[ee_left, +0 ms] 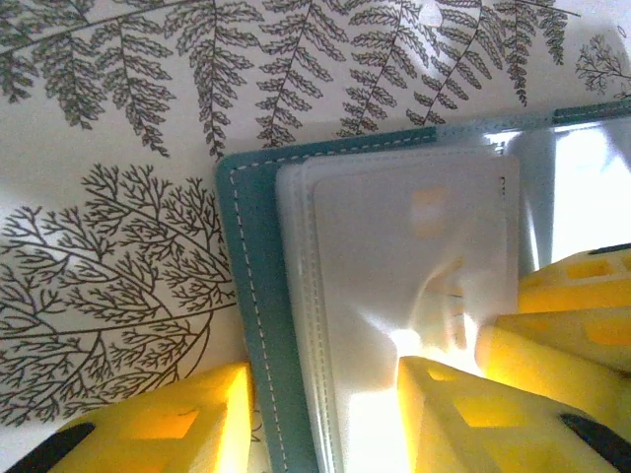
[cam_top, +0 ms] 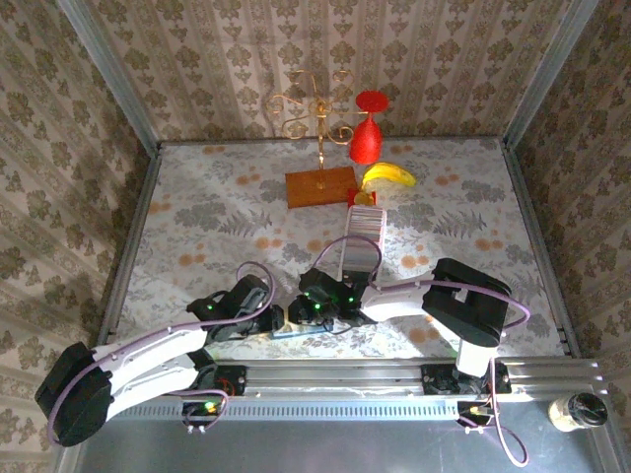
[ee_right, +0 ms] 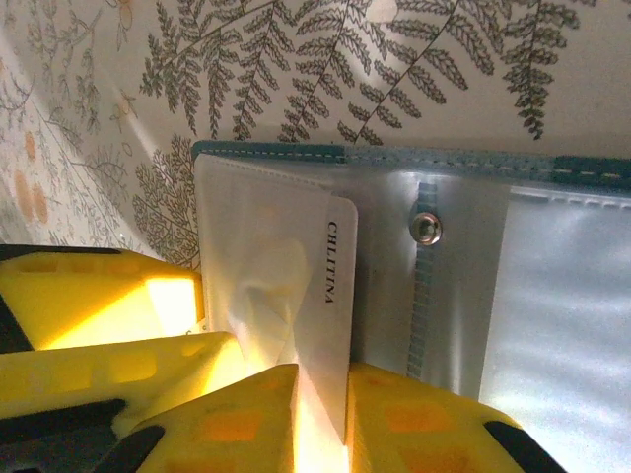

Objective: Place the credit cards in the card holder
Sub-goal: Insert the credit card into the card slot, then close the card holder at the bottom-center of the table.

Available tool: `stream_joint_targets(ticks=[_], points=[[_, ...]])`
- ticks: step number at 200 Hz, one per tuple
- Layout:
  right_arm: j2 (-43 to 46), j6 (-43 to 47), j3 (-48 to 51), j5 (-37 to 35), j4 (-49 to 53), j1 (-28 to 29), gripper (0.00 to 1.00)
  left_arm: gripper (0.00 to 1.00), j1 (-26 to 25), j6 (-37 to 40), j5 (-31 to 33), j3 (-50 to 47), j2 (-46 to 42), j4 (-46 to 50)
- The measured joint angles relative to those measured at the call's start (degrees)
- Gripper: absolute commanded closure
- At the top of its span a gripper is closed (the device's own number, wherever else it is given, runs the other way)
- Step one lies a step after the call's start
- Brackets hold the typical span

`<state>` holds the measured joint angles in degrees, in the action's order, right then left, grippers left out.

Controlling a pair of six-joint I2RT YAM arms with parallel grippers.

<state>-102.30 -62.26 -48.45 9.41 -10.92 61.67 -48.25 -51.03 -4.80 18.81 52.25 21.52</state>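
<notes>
**Fern-print tablecloth [cam_top: 197,227]: filling under way, most left to do**

Nearest the arms lies the open teal card holder [ee_left: 251,296]; the left gripper [ee_left: 325,384] stands astride its stitched edge, jaws apart, apparently pinning it flat; the right gripper [ee_right: 320,379] is slightly open over a white credit card [ee_right: 330,276] that looks partway into a clear sleeve, not yet seated, I judge; farther back stands the row of credit cards [cam_top: 361,236], so most of the job is left.

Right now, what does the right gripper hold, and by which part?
Nothing; its jaws are apart at the near end of a credit card, the card's far end against the card holder.
</notes>
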Motion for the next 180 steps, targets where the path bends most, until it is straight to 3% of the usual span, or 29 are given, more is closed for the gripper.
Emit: stream_joint_targets(ticks=[39, 109, 180], points=[[2.84, 1.14, 0.22, -1.38, 3.91, 0.15, 0.81, 0.53, 0.42, 0.02, -0.39, 0.0, -2.6, 1.33], [2.14, 2.54, 0.2, -3.5, 7.74, 0.09, 1.0, 0.51, 0.28, -1.27, -1.84, -0.55, -2.71, 2.29], [1.44, 1.9, 1.2, -3.39, 4.63, 0.04, 1.0, 0.49, -0.52, -2.84, -2.47, -0.79, -0.46, 0.2]])
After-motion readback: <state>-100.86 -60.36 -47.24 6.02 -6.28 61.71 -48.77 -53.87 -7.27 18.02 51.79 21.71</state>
